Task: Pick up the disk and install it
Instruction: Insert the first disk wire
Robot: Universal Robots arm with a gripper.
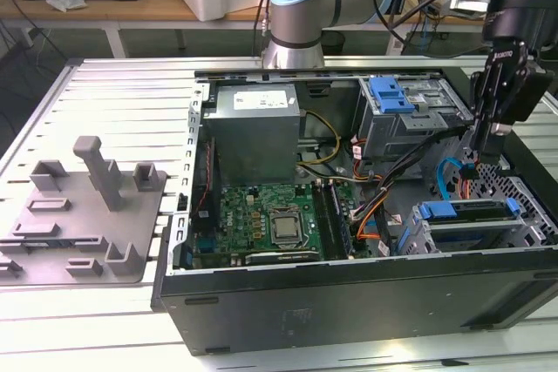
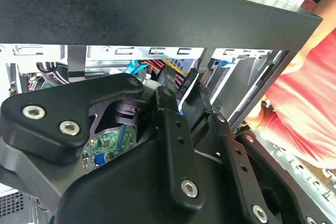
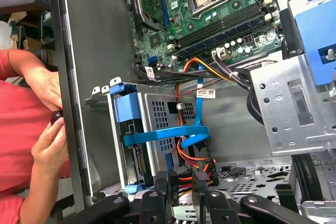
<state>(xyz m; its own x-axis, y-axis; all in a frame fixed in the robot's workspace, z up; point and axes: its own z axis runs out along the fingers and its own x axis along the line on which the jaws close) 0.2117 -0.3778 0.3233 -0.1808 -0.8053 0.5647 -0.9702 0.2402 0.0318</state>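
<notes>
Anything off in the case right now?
Yes: a person's hands sit against the open case's side wall, holding something small and black, beside the drive cage. A blue cable loops loosely across that cage.

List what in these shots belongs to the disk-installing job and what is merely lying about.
Belongs to the job:
- gripper, over the drive end of the case
- disk with blue bracket, apparently sitting in the lower cage

Lying about:
- power supply box
- circuit board
- grey moulded tray outside the case
- a person's hand beside the case
</notes>
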